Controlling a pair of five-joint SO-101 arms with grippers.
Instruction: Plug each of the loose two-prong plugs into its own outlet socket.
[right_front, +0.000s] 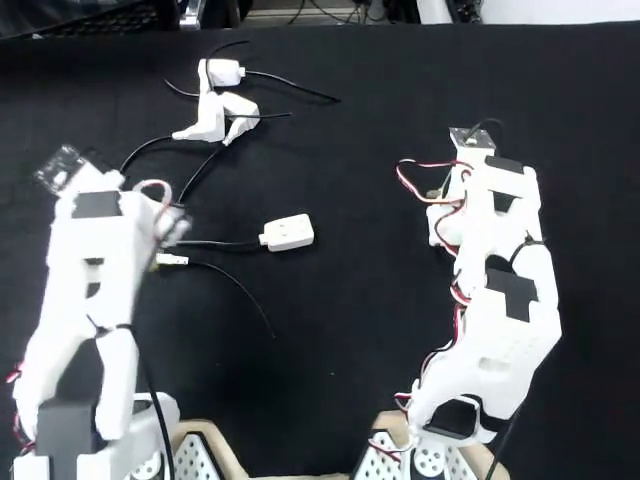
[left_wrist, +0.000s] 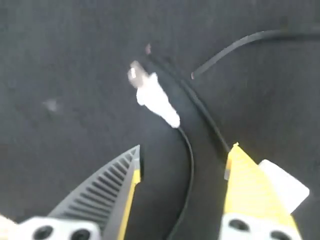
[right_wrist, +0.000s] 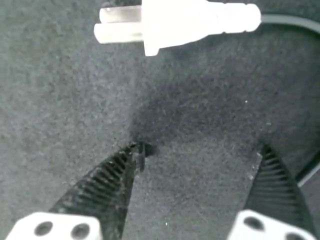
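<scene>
White two-prong plug (left_wrist: 155, 97) lies loose on the black table (right_front: 380, 120), apart from an outlet socket (right_front: 288, 232). The left tool (left_wrist: 185, 150) sits just behind it, jaws apart; the right tool (right_wrist: 200, 147) also gapes. Closing now may pinch the cord (left_wrist: 191, 160) instead.

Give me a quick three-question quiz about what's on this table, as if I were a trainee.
1. True or false: the left tool is shut on the black-cord plug.
2. The white socket lies: A) flat on the black cloth; B) held in the air; C) on a box.
3. How many prongs has the second plug, lying before the right tool?
Key: 1 false (it is open); 2 A; 3 two.
</scene>
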